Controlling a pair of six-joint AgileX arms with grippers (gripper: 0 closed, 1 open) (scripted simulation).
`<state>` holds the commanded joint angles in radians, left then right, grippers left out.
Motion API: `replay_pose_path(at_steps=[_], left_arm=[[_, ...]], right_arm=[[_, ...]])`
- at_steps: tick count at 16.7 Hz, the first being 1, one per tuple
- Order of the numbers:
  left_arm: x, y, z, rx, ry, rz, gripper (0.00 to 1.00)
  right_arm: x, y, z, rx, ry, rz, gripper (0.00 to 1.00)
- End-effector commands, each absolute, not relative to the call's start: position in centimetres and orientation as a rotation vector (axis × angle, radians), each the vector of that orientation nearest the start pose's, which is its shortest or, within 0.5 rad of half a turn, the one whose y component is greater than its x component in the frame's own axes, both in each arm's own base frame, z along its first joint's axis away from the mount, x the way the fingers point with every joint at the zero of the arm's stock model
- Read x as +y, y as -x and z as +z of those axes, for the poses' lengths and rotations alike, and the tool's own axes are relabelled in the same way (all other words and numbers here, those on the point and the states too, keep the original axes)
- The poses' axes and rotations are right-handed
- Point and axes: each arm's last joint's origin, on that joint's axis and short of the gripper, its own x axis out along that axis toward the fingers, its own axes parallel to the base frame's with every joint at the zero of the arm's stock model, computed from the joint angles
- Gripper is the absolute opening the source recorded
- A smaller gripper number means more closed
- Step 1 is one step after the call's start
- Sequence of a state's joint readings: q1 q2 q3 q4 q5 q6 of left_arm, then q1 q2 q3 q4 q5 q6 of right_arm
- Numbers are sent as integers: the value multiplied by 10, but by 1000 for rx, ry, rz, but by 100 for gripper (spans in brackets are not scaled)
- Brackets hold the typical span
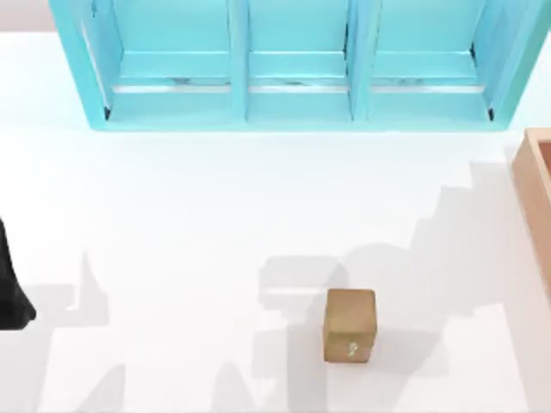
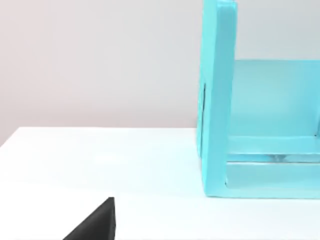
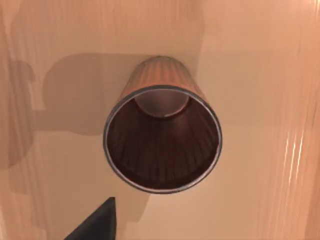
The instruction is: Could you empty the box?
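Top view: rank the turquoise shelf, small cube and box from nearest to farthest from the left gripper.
From the left gripper, at the left edge:
1. Turquoise shelf, by its left end, at the back.
2. Small cube, front centre.
3. Box, right edge.

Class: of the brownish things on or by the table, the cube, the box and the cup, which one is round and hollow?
The cup: round, open-mouthed, standing inside the box. The cube is solid and square-sided.

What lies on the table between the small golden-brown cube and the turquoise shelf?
Nothing: in the top view, only bare white table and shadows separate the cube from the shelf.
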<state>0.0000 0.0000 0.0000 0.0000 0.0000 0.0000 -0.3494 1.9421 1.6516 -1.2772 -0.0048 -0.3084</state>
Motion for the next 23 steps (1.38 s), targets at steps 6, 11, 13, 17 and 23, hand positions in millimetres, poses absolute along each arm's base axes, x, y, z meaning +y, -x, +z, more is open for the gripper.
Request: replay_pose_path(at_steps=[6, 11, 13, 17, 23], left_arm=[[-1, -106, 160, 0, 0, 0, 100], [-1, -106, 160, 0, 0, 0, 100], [-1, -106, 160, 0, 0, 0, 100], [-1, -106, 160, 0, 0, 0, 100], [-1, -106, 160, 0, 0, 0, 100]], right_arm=[[-116, -355, 169, 1565, -29, -22, 100], [-115, -356, 159, 1567, -31, -22, 100], [-115, -356, 159, 1567, -31, -22, 92], [-115, -356, 159, 1567, -31, -22, 62], [-115, -356, 159, 1567, -31, -22, 17]])
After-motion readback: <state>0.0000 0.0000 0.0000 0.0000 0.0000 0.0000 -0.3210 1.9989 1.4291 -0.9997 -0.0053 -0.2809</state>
